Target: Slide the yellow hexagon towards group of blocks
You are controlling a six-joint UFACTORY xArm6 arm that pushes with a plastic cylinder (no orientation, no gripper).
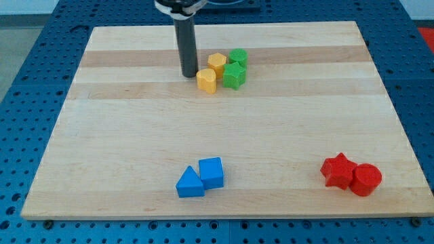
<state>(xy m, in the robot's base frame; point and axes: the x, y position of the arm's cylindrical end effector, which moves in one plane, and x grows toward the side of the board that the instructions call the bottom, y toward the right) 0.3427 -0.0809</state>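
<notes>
A yellow hexagon sits near the view's top centre on the wooden board. A second yellow block lies just below and left of it. A green star block and another green block touch them on the right, forming one cluster. My tip rests on the board just left of the yellow blocks, close to the lower one; the dark rod rises straight to the view's top.
A blue triangle and a blue cube touch near the view's bottom centre. A red star and a red cylinder touch at the bottom right. Blue perforated table surrounds the board.
</notes>
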